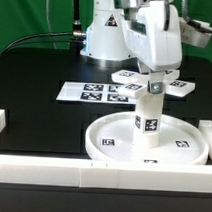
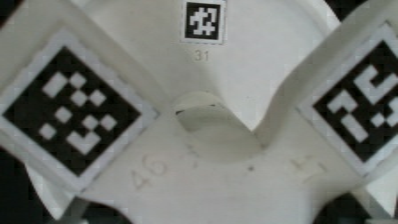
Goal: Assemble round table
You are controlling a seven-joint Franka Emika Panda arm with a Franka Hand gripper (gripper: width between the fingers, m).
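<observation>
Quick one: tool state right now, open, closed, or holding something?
Tool: down at the cross-shaped foot on top of the leg; it is closed on the foot, holding it.

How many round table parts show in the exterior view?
3: the round disc lies on the table, the leg stands upright on it, and the cross-shaped foot sits at the leg's top. More may be hidden.

Marker board (image 1: 90, 91), rails (image 1: 51, 173), blk table (image 1: 35, 76).

Green backdrop (image 1: 28, 11) behind black tabletop (image 1: 41, 66); white rails (image 1: 41, 171) at edge.
</observation>
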